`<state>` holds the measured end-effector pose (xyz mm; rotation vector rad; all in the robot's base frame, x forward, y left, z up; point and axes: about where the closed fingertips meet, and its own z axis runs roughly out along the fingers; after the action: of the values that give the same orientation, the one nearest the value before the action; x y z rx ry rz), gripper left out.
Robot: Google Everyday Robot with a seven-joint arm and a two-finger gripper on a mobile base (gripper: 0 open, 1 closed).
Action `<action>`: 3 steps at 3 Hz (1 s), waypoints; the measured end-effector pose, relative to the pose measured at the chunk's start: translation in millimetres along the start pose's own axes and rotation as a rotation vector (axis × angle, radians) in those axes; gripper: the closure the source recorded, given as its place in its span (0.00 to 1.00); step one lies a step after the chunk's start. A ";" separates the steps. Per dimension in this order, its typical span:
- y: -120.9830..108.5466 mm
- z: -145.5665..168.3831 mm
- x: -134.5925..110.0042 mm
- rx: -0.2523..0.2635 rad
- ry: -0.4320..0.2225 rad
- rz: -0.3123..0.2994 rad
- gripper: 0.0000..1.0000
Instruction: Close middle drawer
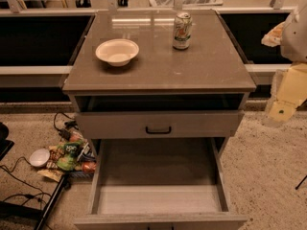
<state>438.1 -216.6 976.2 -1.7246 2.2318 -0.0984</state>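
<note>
The middle drawer [158,195] is pulled far out toward me. Its long tray is empty, and its low front panel [160,221] lies at the bottom edge of the view. Above it, the taller-fronted top drawer [158,125] with a dark handle [158,130] stands slightly open, with a dark gap under the cabinet top. The lowest drawer is hidden under the open tray. My gripper [284,104] hangs at the right edge of the view, to the right of the cabinet and higher than its top, apart from the drawers.
On the cabinet top [211,66] stand a white bowl [117,51] and a green-and-white can [182,30]. Snack bags [69,155] and a small white bowl [39,157] lie on the floor to the left, with cables and a black stand leg [50,205].
</note>
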 end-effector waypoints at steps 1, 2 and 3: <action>0.2 -0.6 0.4 0.007 -0.007 0.000 0.00; 10.3 17.4 12.8 -0.007 -0.022 0.002 0.00; 37.8 49.8 32.6 -0.009 -0.037 -0.009 0.00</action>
<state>410.2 -230.7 913.0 -1.7270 2.2019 -0.0576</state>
